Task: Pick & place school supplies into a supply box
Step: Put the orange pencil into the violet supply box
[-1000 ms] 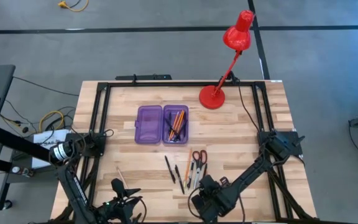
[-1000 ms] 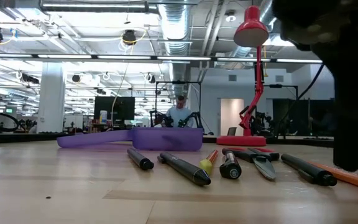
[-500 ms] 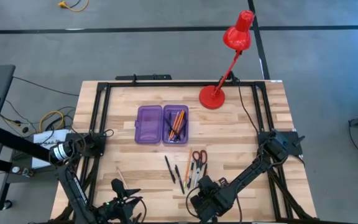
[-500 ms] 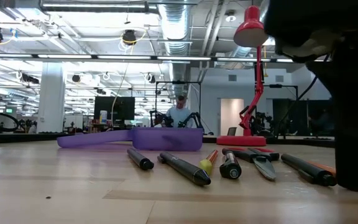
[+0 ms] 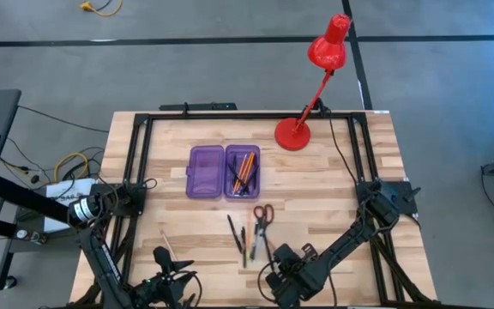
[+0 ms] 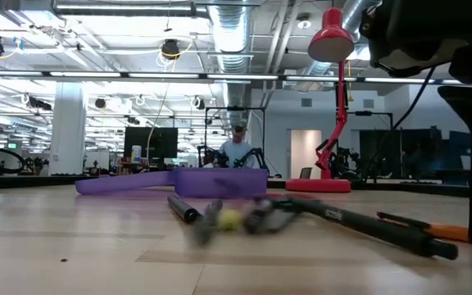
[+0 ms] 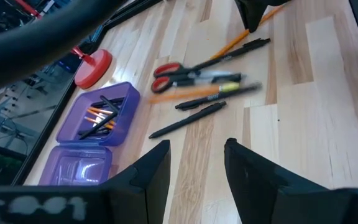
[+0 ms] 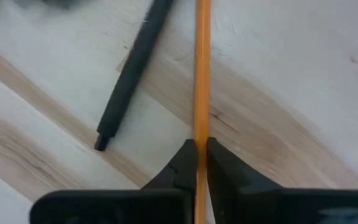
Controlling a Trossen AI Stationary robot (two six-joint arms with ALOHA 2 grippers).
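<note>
Pinching orange pencil [image 8: 202,74], right fingers [image 8: 219,165] low

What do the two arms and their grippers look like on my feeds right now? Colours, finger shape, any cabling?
Both arms are dark, near-black jointed links. The left gripper has two black fingers tapering to narrow tips. The right gripper has black fingers tapering to narrow tips. Thin black cables loop around the left arm's wrist. No markings are legible.

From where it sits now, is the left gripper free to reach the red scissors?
Probably yes: the left gripper is open and empty, with bare table ahead, though two black pens lie before the scissors.
</note>
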